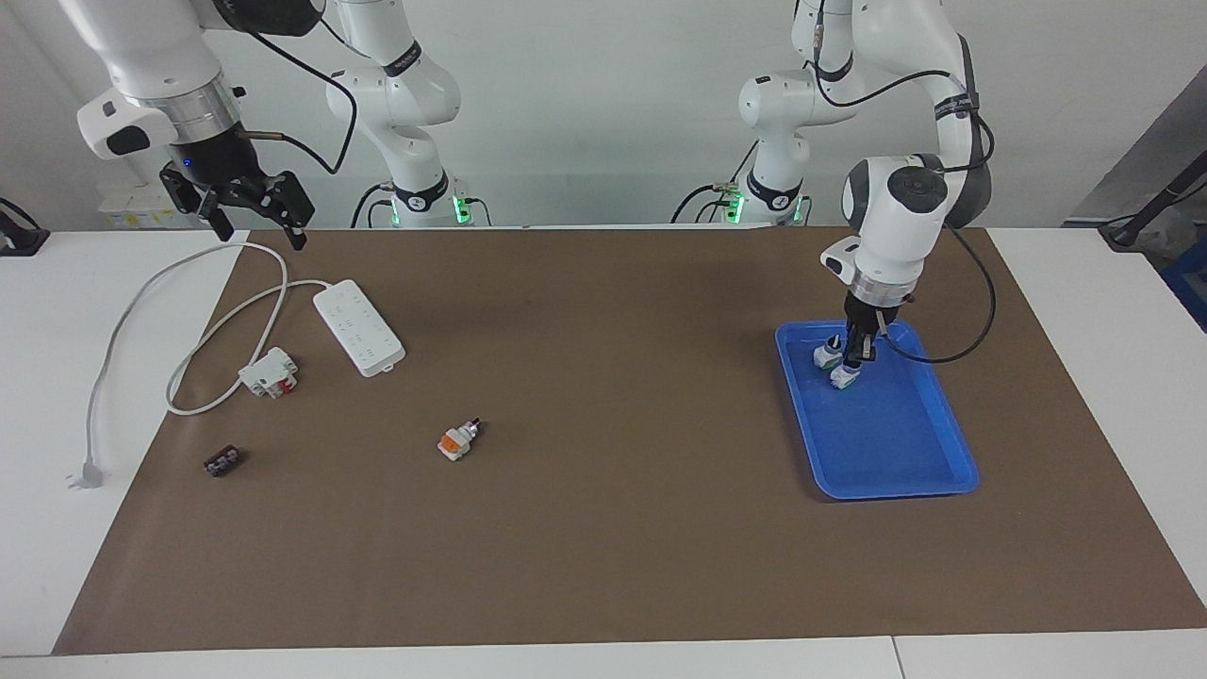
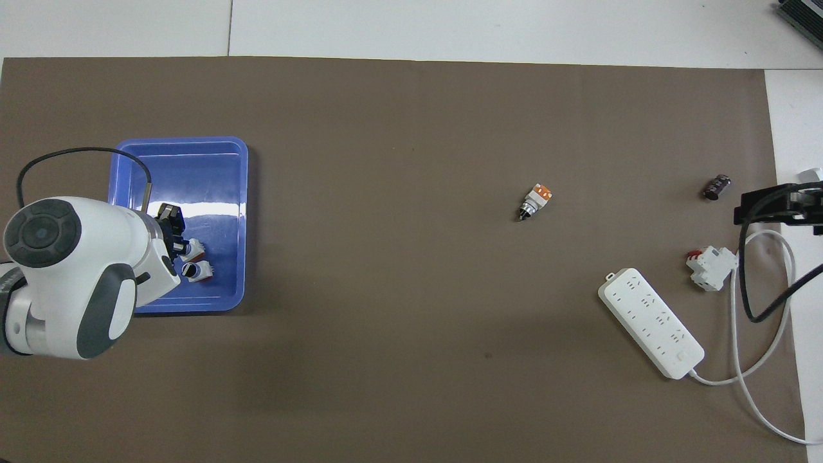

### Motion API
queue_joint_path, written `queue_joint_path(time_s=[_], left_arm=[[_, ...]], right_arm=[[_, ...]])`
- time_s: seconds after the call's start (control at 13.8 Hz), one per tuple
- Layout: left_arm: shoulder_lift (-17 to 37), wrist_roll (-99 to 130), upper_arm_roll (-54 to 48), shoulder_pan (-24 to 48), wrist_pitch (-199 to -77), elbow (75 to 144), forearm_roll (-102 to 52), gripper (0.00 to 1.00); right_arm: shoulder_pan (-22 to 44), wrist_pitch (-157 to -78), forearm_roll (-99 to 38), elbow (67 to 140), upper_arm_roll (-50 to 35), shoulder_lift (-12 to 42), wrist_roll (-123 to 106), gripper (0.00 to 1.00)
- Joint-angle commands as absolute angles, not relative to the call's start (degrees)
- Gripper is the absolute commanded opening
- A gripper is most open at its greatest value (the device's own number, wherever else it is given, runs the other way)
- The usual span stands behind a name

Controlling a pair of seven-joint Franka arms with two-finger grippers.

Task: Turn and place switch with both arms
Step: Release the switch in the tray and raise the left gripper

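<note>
A small switch (image 1: 845, 376) (image 2: 193, 249) with a white body and an orange section stands in the blue tray (image 1: 898, 489) (image 2: 193, 145). It is close beside a similar switch with a green base (image 1: 825, 356) (image 2: 197, 271). My left gripper (image 1: 859, 353) (image 2: 172, 239) points down onto the top of the orange-section switch. Another switch of the same kind (image 1: 458, 439) (image 2: 535, 200) lies on its side in the middle of the brown mat. My right gripper (image 1: 261, 232) (image 2: 769, 208) hangs open and empty above the mat's edge at the right arm's end.
At the right arm's end of the mat lie a white power strip (image 1: 359, 326) (image 2: 651, 323) with its cable, a white-and-red block (image 1: 269, 372) (image 2: 710, 267) and a small black part (image 1: 222, 461) (image 2: 717, 186). The plug (image 1: 85, 473) rests on the white table.
</note>
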State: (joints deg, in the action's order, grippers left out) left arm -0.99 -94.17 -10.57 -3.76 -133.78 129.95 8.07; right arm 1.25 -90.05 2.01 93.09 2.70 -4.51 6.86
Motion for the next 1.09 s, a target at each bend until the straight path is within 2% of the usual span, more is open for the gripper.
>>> queue_joint_path(time_s=[0.0,0.07,0.22,0.51,0.72,1.01], left_arm=[[-4.48,-84.53,-10.46,-3.52,-130.88,131.14,9.14,1.0],[-5.79,-79.33,-10.46,-3.52,-130.78,131.13,9.14,1.0],[-7.72,-72.1,-10.37,-3.6,-130.69,131.22,9.14,1.0],[-10.45,-44.12,-10.46,-3.61,-123.07,131.13,9.14,1.0],[-10.63,-19.93,-10.72,-2.82,-122.08,130.26,9.05,1.0],[-10.28,-10.11,-10.72,-2.9,-112.7,120.52,7.74,1.0]], right_arm=[[2.37,-89.65,1.93,92.81,3.87,-4.66,6.68,1.0],[2.37,-89.04,1.93,92.2,3.95,-4.31,6.51,1.0],[2.29,-83.69,2.2,85.64,4.13,-0.54,6.5,1.0],[2.81,-87.08,1.85,90.86,4.22,-3.07,6.94,1.0],[2.72,-88.33,1.85,90.97,4.22,-3.08,6.77,1.0],[2.9,-87.98,1.85,90.88,3.61,-3.43,6.59,1.0]])
